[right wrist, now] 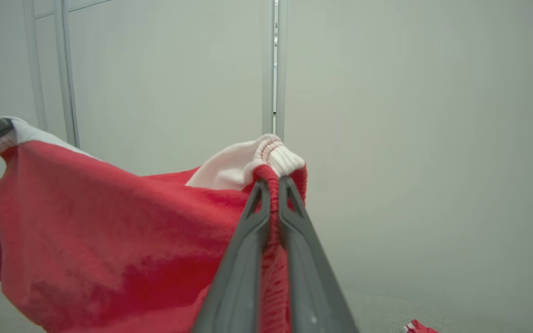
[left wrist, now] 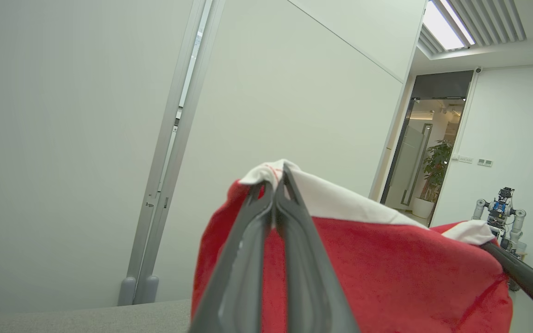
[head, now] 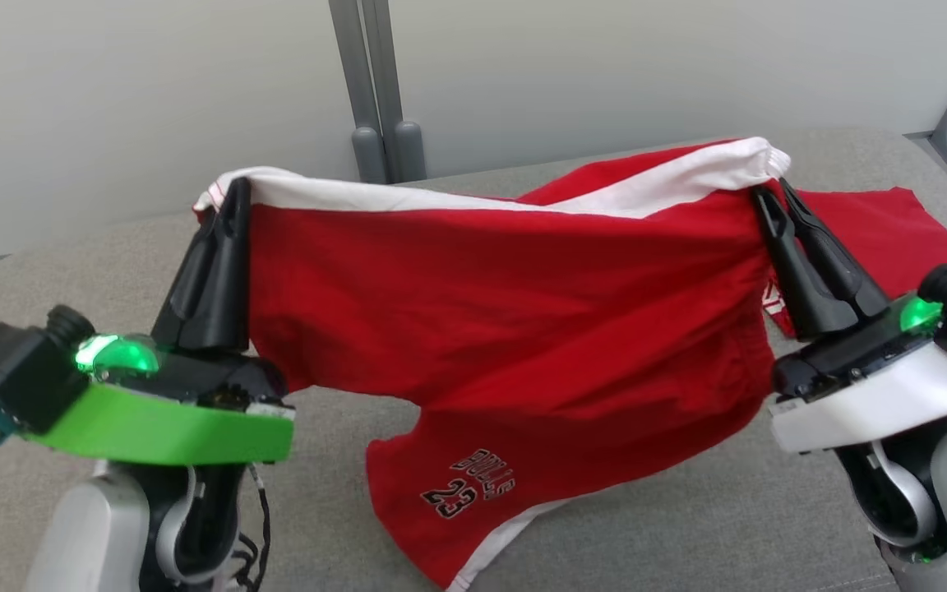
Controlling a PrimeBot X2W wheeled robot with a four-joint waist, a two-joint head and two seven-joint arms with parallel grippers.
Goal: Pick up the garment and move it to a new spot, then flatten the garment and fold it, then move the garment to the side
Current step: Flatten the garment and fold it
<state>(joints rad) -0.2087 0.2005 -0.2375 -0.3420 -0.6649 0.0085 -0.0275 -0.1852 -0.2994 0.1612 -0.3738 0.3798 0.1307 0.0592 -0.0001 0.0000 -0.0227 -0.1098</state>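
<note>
The head view takes in the whole garment (head: 506, 312), red shorts with a white waistband (head: 441, 197), stretched in the air between the two pincers above the grey tabletop (head: 687, 510). One leg hangs down near the middle, its printed lettering (head: 469, 485) the right way up and its hem resting on the tabletop. More red cloth (head: 876, 230) lies flat at the far right; whether it belongs to the same shorts cannot be told.

The left wrist view looks past the garment to a doorway (left wrist: 433, 152), a potted plant (left wrist: 435, 162) and a second robot (left wrist: 500, 215) far off. The right wrist view shows the ribbed elastic bunched up just above the fingertips.

The left pincer (head: 235, 193) is pressed together on the waistband's left corner. The right pincer (head: 765, 191) is pressed together on the right corner, with a fold of red cloth running between its fingers. The cloth sags slightly between them.
</note>
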